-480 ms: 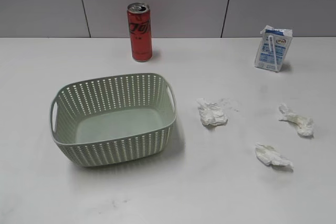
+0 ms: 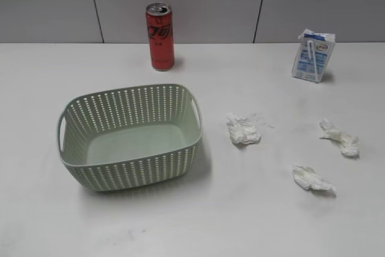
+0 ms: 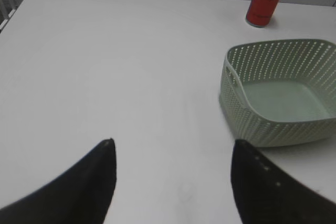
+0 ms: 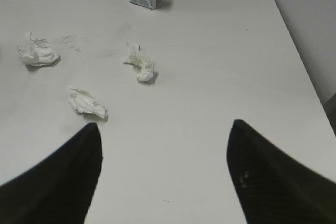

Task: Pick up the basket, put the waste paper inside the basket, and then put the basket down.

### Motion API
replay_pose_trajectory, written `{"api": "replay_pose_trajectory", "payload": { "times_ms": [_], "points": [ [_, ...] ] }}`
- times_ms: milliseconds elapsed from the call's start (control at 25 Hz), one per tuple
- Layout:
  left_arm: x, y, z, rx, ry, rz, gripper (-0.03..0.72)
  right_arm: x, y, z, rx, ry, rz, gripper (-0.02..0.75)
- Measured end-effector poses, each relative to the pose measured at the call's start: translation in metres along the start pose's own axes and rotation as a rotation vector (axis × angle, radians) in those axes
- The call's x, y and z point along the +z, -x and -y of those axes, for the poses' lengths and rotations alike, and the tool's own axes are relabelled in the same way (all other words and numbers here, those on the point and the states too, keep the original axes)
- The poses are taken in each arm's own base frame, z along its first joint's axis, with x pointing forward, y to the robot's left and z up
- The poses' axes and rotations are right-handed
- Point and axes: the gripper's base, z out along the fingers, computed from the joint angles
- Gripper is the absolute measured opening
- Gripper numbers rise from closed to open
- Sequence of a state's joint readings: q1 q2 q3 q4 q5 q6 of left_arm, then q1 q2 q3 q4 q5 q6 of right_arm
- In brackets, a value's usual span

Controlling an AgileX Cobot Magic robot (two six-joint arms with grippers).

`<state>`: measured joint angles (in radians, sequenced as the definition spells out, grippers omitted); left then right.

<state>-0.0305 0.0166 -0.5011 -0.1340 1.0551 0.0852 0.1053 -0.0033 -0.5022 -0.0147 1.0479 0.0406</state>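
Sage-green basket [image 2: 129,136] sits empty, left-centre of worktop [image 2: 192,221]; paper wads [image 2: 243,129] lie toward the right edge. Left hand [image 3: 173,182] and right hand [image 4: 163,169] both spread, empty. Suggest gripping the rim by the handle cut-out, lifting level.

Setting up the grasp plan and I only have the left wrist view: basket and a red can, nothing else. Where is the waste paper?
Observer: Three wads of waste paper lie on the table right of the basket, none inside it.
Operator: Right gripper state?
Observer: The right gripper is open over bare table, holding nothing; the nearest wad lies ahead, to its left.
Operator: Anything else over there?
Observer: A white-and-blue drink carton stands upright at the far right, beyond the wads.
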Motion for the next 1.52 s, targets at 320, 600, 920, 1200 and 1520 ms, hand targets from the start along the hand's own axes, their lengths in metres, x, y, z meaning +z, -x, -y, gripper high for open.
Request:
{"api": "replay_pose_trajectory", "payload": {
  "times_ms": [320,600,920,1200,1520],
  "points": [
    [0.051,0.057,0.004,-0.066,-0.123,-0.155,0.52,0.0,0.0,0.0,0.0,0.001,0.0,0.56],
    [0.126,0.104,0.011,-0.072,-0.197,-0.441,0.52,0.0,0.0,0.0,0.0,0.001,0.0,0.56],
    [0.215,0.119,0.034,-0.101,-0.169,-0.729,0.51,0.0,0.0,0.0,0.0,0.001,0.0,0.56],
    [0.278,0.084,0.064,-0.071,-0.059,-0.907,0.494,0.0,0.0,0.0,0.0,0.001,0.0,0.56],
    [0.336,0.053,0.073,-0.114,-0.007,-0.984,0.494,0.0,0.0,0.0,0.0,0.001,0.0,0.56]
  ]
}}
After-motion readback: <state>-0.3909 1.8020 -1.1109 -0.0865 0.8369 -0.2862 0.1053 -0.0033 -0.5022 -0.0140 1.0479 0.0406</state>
